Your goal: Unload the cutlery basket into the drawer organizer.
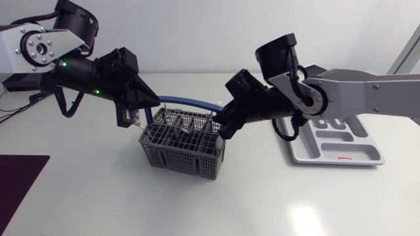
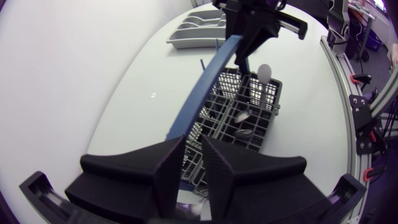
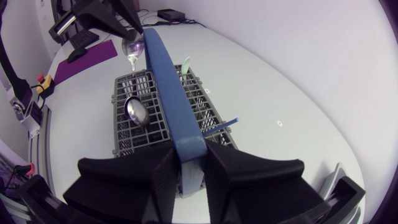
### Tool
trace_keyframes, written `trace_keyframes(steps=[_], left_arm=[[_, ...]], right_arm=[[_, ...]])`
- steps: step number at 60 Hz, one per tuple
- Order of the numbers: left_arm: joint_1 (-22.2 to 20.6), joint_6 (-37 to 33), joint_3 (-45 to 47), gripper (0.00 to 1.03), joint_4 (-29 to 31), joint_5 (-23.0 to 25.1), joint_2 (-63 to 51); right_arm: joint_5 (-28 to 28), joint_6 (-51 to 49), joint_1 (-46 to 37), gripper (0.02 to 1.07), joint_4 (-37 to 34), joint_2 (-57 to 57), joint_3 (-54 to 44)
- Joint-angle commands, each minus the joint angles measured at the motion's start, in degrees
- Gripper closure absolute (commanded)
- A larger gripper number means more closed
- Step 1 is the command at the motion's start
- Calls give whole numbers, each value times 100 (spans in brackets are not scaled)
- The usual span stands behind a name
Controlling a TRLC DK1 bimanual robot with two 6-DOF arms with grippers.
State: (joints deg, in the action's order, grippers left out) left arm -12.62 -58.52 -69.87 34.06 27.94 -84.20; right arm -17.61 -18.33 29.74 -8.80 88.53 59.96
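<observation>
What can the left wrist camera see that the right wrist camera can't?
Only the left wrist view shows the drawer organizer with its compartments, on the table past the basket. Only the right wrist view shows the purple mat, lying on the table beyond the basket. Both show the grey cutlery basket, its blue handle arching over it, and spoons standing inside.

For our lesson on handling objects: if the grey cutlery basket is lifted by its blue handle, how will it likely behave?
The cutlery basket is open grey mesh, so probably light yet stiff. The right gripper clamps the blue handle between its fingers near one end, so it may hang tilted. The spoon inside lies loose and could slide.
</observation>
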Motion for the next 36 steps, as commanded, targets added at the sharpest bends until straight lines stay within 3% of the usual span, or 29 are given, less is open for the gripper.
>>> trace_keyframes(steps=[1, 19, 25, 28, 36], left_arm=[[-162, -98, 360, 87, 118, -43, 97], [-750, 104, 588, 87, 127, -290, 484], [-698, 227, 421, 87, -84, -395, 519], [-522, 298, 245, 80, -198, -386, 493], [-82, 385, -282, 51, -304, -386, 71]], right_arm=[[91, -48, -249, 89, 36, 77, 59], [-252, -496, -583, 88, -245, 85, 68], [-384, -584, -653, 88, -360, 59, 68], [-402, -646, -653, 88, -395, 24, 42], [-402, -663, -653, 86, -395, -20, -2]])
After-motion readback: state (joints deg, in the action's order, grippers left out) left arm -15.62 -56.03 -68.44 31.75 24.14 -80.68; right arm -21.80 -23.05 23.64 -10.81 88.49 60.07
